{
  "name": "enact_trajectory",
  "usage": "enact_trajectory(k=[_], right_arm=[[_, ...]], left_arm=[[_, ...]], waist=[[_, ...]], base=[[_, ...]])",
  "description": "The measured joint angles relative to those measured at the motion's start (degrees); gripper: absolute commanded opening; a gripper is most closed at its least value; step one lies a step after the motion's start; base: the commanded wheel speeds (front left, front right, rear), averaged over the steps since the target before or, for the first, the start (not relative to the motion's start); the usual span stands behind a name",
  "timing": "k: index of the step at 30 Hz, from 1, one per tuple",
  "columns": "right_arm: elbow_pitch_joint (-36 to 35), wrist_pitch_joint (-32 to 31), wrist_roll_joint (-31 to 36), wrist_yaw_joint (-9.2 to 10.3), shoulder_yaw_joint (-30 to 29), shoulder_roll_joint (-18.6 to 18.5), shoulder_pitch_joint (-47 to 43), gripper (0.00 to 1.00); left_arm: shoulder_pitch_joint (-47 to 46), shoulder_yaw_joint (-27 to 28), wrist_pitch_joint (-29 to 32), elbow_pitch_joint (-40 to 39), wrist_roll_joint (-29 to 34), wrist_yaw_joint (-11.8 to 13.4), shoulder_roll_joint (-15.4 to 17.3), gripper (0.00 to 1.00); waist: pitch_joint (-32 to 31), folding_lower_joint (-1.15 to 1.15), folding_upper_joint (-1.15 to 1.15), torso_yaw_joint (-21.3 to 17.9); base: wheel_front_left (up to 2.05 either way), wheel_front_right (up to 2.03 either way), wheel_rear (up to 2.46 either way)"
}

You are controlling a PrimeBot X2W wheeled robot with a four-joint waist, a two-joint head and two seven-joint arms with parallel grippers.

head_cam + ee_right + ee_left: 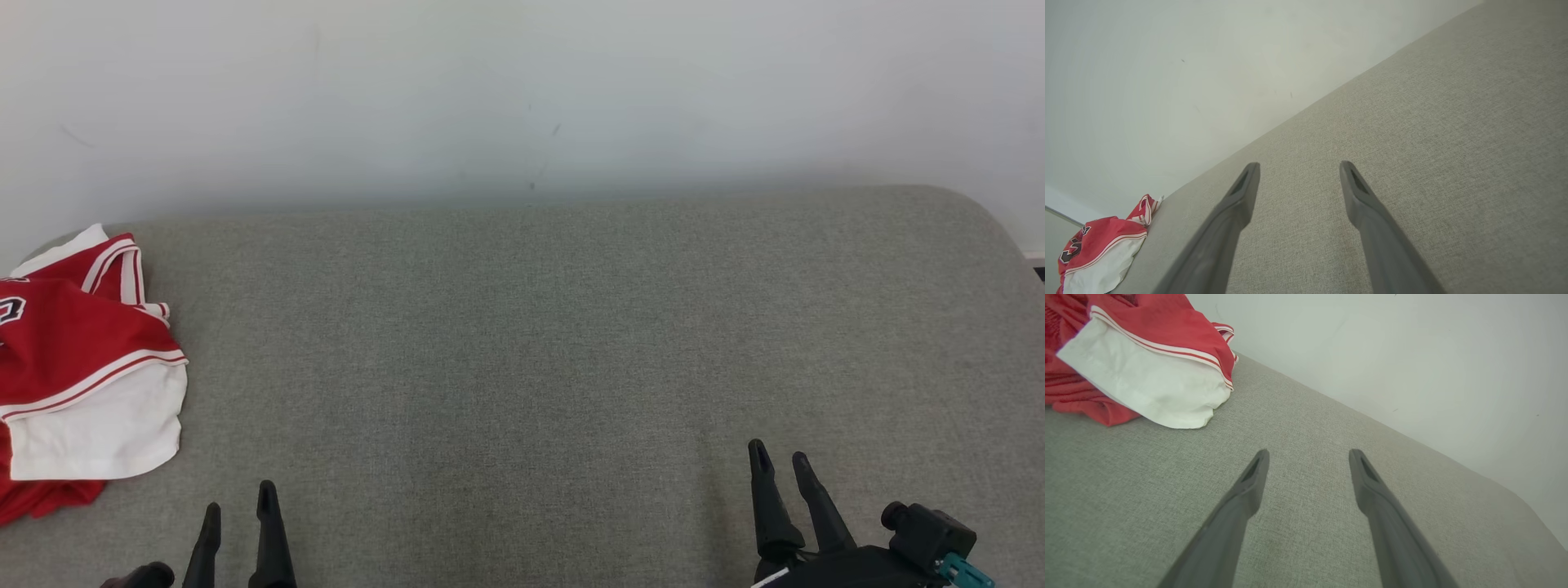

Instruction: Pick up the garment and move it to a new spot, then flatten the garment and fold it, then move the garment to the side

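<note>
On a grey cushion [522, 327] against a white wall [522, 98]: a crumpled red-and-white garment [82, 359] heaped at the far left edge, touched by nothing. Near the front edge, left gripper [239, 496] with jaws parted and empty, near the garment's right side; right gripper [779, 452] likewise spread and empty, well apart at the right.

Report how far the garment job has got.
Done: nothing evident; the red-and-white garment lies bunched at the left edge of the grey surface. In hand: nothing; left gripper and right gripper are open, empty, apart from it. Left: pick up, reposition, flatten, fold, set aside.
</note>
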State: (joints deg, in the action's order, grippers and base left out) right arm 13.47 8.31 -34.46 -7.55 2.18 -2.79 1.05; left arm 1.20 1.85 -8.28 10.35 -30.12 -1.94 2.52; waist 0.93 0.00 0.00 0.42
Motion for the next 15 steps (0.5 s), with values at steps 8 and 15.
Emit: enact_trajectory(k=[8,15], right_arm=[[0.1,1.3,5.2,0.0,0.6,0.0,-0.2,1.0],[0.1,2.1,8.0,0.0,0.9,0.0,-0.3,1.0]], left_arm=[[0.5,-0.2,-1.3,-0.3,5.8,0.5,0.1,1.0],[0.9,-0.6,-2.2,-0.4,9.3,0.5,0.1,1.0]], waist=[[0.0,0.0,0.0,0.2],[0.0,0.0,0.0,0.3]], base=[[0.0,0.0,0.0],[0.0,0.0,0.0]])
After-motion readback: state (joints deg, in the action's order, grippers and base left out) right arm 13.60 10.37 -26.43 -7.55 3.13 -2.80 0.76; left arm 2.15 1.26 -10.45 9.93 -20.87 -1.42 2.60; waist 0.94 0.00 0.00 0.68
